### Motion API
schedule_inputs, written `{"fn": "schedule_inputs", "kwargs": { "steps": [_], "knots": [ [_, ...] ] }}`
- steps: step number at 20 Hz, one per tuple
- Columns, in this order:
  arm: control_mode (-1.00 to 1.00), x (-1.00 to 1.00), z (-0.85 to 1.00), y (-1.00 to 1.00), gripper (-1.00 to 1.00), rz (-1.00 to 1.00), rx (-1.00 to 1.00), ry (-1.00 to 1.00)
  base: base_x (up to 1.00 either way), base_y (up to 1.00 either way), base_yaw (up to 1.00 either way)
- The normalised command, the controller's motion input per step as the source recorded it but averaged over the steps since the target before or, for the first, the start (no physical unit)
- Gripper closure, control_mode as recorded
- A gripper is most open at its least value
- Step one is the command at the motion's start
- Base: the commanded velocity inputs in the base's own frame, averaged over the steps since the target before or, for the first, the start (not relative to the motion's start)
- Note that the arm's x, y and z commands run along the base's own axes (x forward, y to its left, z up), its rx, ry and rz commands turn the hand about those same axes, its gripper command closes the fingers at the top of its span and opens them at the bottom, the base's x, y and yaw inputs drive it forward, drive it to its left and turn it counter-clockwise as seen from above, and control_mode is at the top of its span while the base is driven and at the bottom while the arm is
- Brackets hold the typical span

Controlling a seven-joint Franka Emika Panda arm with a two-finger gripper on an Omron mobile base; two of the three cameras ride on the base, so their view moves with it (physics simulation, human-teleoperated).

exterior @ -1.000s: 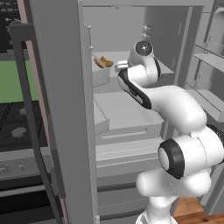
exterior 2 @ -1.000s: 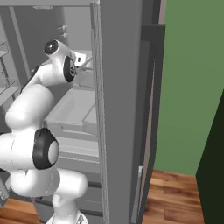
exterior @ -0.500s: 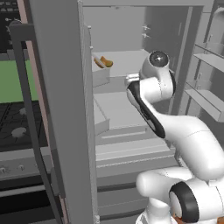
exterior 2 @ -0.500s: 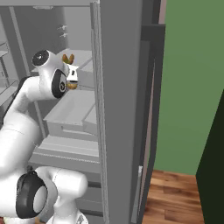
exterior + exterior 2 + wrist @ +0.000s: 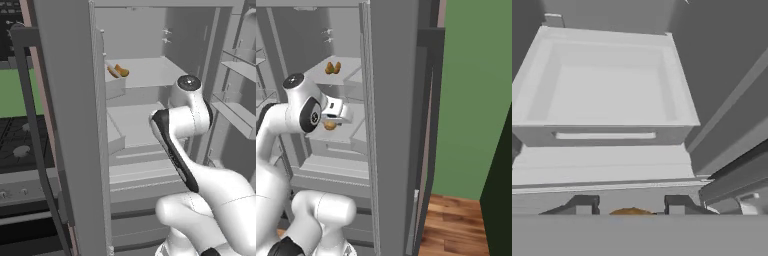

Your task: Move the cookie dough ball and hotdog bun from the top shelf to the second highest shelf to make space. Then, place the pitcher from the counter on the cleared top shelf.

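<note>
The gripper is closed on the cookie dough ball, whose orange-brown top shows between the two dark fingertips at 6 o'clock in the hand view, above the second highest shelf. The arm rises from the base, bends at its elbow in front of the open fridge, and its wrist points the hand inward and downward toward a pale drawer below. The hotdog bun lies on the top shelf, at about 12 o'clock from the gripper in the right base view.
</note>
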Motion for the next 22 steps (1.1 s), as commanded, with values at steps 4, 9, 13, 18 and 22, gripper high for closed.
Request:
{"fn": "schedule_inputs", "kwargs": {
  "steps": [4, 9, 13, 18, 22],
  "knots": [
    [-1.00, -0.10, -0.78, -0.03, 1.00, 0.00, 0.00, 0.13, 0.00, 0.00, 0.00],
    [-1.00, 0.20, -0.58, -0.01, 1.00, 0.00, 0.00, 0.03, 0.00, 0.00, 0.00],
    [-1.00, 0.44, -0.35, 0.00, 1.00, 0.00, 0.00, 0.00, 0.00, 0.00, 0.00],
    [-1.00, 0.58, -0.14, 0.00, 1.00, 0.00, 0.00, 0.00, 0.00, 0.00, 0.00],
    [-1.00, 0.66, -0.02, 0.00, 1.00, 0.00, 0.00, 0.00, 0.00, 0.00, 0.00]
  ]
}}
